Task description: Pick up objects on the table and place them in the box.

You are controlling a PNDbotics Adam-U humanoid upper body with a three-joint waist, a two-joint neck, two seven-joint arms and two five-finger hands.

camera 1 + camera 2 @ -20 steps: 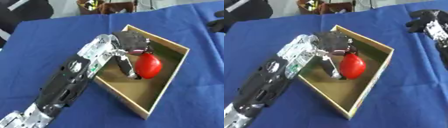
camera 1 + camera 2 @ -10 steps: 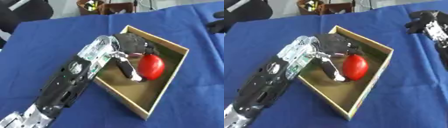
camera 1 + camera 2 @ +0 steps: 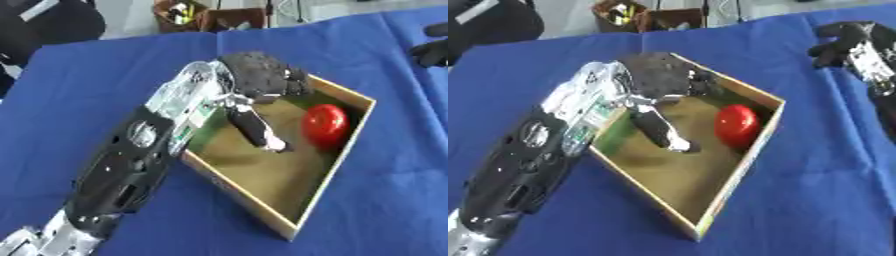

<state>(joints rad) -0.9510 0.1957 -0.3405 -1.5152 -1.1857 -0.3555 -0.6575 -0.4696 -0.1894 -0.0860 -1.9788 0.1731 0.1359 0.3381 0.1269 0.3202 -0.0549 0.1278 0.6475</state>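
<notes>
An open wooden box (image 3: 236, 196) sits on the blue cloth, turned cornerwise to me. Inside it, against the right wall, lies a round red object (image 3: 325, 125). My left hand (image 3: 258, 77) hovers over the box's far left corner. It is open, with the thumb (image 3: 255, 129) pointing down toward the box floor. A clear gap separates the thumb from the red object, and the hand holds nothing. My right hand (image 3: 849, 42) is held above the cloth at the far right, fingers relaxed and empty.
The blue cloth (image 3: 87, 90) covers the whole table. My left forearm (image 3: 131, 165) crosses the near left side. Beyond the far edge stand a brown basket of small items (image 3: 188, 12) and a dark shape (image 3: 44, 25).
The left hand has drawn back from the red object toward the box's far left corner. The red object has left the hand and moved right, to the box floor by the right wall.
</notes>
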